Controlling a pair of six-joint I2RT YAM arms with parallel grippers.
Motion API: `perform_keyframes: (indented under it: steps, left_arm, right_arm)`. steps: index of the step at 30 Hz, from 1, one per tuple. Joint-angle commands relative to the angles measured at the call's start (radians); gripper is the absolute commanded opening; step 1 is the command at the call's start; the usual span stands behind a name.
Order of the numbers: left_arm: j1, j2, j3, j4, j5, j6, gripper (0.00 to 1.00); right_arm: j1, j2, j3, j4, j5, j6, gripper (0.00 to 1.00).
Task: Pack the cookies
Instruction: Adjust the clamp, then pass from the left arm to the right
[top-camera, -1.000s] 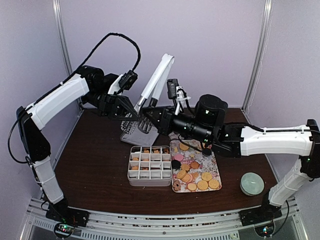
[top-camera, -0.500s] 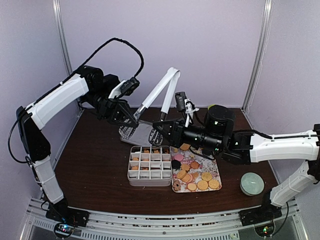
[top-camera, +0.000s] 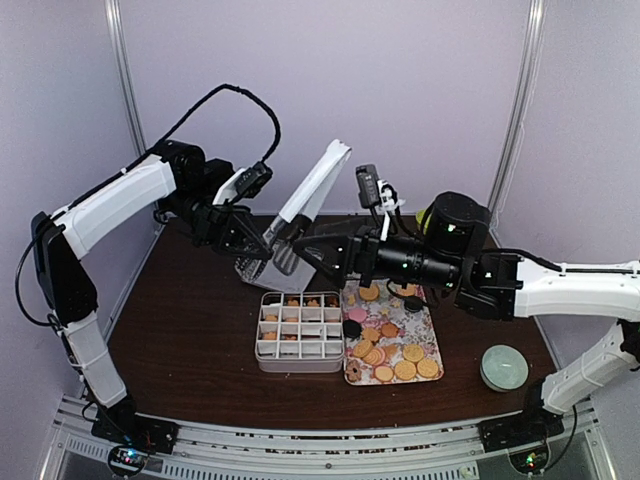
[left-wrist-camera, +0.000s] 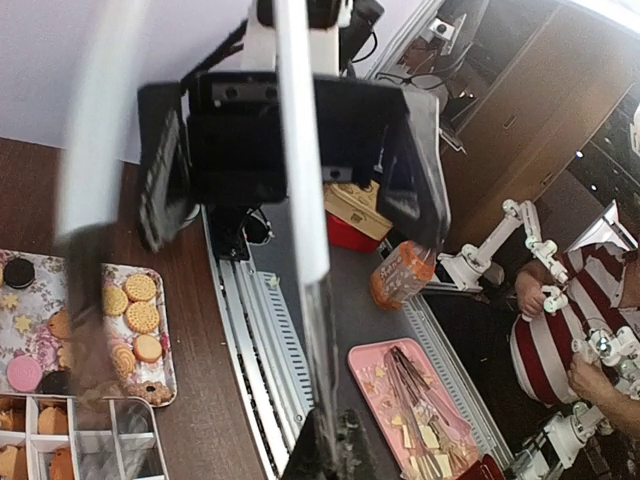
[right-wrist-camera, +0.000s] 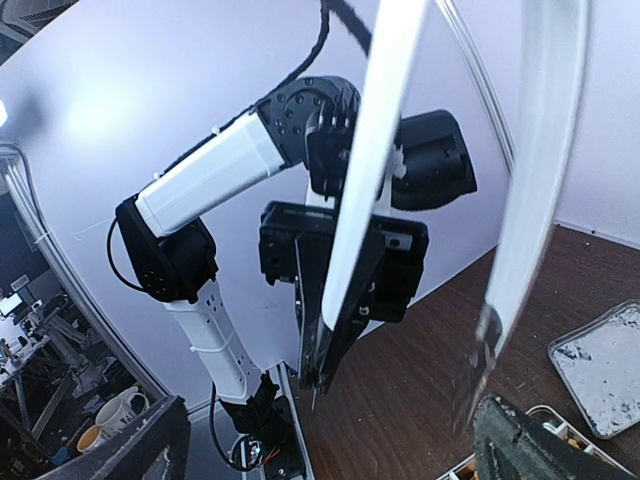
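Two arms meet above the back of the dark worktop (top-camera: 190, 330), the left one a little lower than a second ago, and the right one's bulky wrist has slid back toward its own side. Between them stand the white-handled tongs (top-camera: 305, 195), hinge up and perforated metal blades down, with the hinge now lower than it was. My left pincer (top-camera: 258, 240) is pinching one blade near its upper end. The right pincer (top-camera: 305, 255) faces it with its fingers (right-wrist-camera: 530, 440) spread wide on either side of the tongs, touching neither handle as far as its wrist camera shows. I read that as a handover of the tool not yet completed, so no cookie is being moved at present. Below, the floral tray (top-camera: 436, 352) lies just beside the white divided box (top-camera: 262, 348). Most of the cookies (top-camera: 405, 370) are on the tray, golden ones with a few pink and dark. A handful sit in the box's far row and along its left side, and many cells look unfilled.
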Motion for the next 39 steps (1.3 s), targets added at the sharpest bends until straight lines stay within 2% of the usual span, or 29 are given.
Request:
perform_keyframes:
  steps: [1, 6, 13, 18, 21, 23, 26, 30, 39]
  left_arm:
    - [-0.03, -0.053, -0.041, -0.001, -0.001, 0.062, 0.0]
    - [-0.1, -0.066, -0.064, 0.0, -0.105, 0.105, 0.0]
    - [-0.104, -0.056, -0.058, 0.0, -0.114, 0.115, 0.0]
    - [-0.104, -0.044, -0.039, 0.002, -0.14, 0.114, 0.0]
    - [-0.104, -0.04, -0.045, 0.041, -0.188, 0.084, 0.0]
    - [-0.104, -0.051, -0.072, 0.132, -0.232, -0.009, 0.0]
    - [-0.103, -0.068, -0.102, 0.219, -0.264, -0.064, 0.0]
    - [-0.104, -0.065, -0.096, 0.247, -0.268, -0.088, 0.0]
    - [-0.103, -0.062, -0.095, 0.29, -0.295, -0.124, 0.0]
  right_arm:
    - [-0.067, -0.074, -0.023, 0.001, -0.096, 0.018, 1.0]
    - [-0.109, -0.06, 0.059, -0.118, -0.223, -0.003, 1.0]
    - [-0.109, -0.061, 0.074, -0.15, -0.276, -0.008, 0.99]
    - [-0.105, -0.033, 0.092, -0.146, -0.297, 0.03, 0.87]
    - [-0.101, -0.031, 0.102, -0.181, -0.254, 0.035, 0.8]
    - [-0.098, -0.038, 0.1, -0.184, -0.205, 0.039, 0.74]
    - [-0.09, -0.058, 0.094, -0.194, -0.124, 0.047, 0.66]
    - [-0.08, -0.086, 0.087, -0.229, -0.061, 0.048, 0.61]
    - [-0.081, -0.08, 0.117, -0.369, -0.054, 0.042, 0.55]
